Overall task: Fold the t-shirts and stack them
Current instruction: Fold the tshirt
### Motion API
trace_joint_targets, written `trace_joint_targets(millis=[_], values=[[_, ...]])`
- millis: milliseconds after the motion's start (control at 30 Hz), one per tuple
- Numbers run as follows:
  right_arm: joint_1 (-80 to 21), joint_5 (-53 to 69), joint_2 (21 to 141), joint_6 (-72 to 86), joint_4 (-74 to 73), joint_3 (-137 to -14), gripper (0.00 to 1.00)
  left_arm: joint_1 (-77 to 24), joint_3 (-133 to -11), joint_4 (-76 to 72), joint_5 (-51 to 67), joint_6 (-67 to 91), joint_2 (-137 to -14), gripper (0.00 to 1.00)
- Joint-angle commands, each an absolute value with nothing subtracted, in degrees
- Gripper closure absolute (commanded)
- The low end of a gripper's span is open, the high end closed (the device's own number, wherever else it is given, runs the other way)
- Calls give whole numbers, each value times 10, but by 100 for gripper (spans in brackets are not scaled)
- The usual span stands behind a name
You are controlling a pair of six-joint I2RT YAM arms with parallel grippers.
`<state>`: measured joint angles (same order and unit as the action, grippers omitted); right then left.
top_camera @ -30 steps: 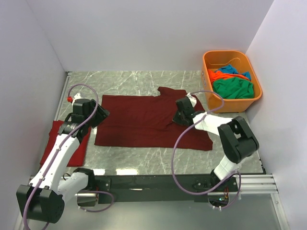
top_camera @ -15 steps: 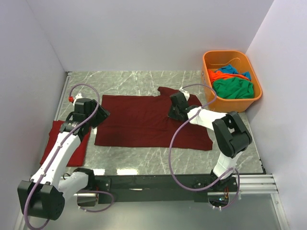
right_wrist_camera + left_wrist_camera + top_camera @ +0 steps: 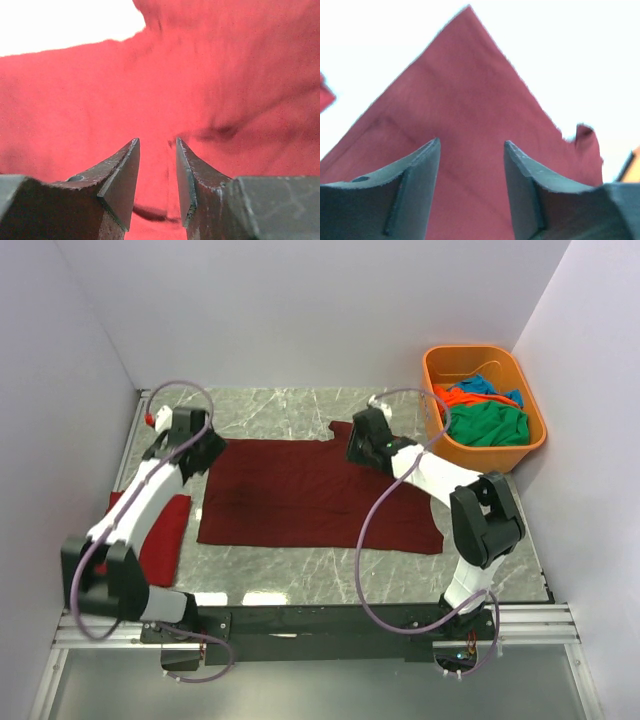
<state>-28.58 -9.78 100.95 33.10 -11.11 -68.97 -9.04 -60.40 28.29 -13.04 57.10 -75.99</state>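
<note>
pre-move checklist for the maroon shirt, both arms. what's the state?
1. Spread: the maroon shirt lies flat on the table, with wrinkles by its right sleeve. Ok.
2. The left gripper is open, with the shirt's far-left corner ahead of it. Ok.
3. The right gripper is open by a narrow gap, close over the cloth. Ok.
4. Cloth between fingers: none seen in either gripper. Not ok.
5. Fingertip height over the cloth: the left clear of it; the right, cannot tell.
6. The red shirt lies folded to the left of the maroon one. Ok.
</note>
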Motion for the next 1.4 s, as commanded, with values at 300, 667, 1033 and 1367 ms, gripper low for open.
trace_joint_targets(millis=[300,667,1033,1367], values=[[-229,-75,1005,280,-189,-820,59,-47,-957,357,-214,673,-1143,52],[-217,-62,1020,276,-193,-829,59,-46,-1074,407,-219,696,-1274,55],[-189,-32,1045,276,-182,-837,59,-39,-1082,399,-187,715,-1319,70],[-144,-2,1168,248,-216,-976,48,-37,-1007,343,-171,696,-1265,99]])
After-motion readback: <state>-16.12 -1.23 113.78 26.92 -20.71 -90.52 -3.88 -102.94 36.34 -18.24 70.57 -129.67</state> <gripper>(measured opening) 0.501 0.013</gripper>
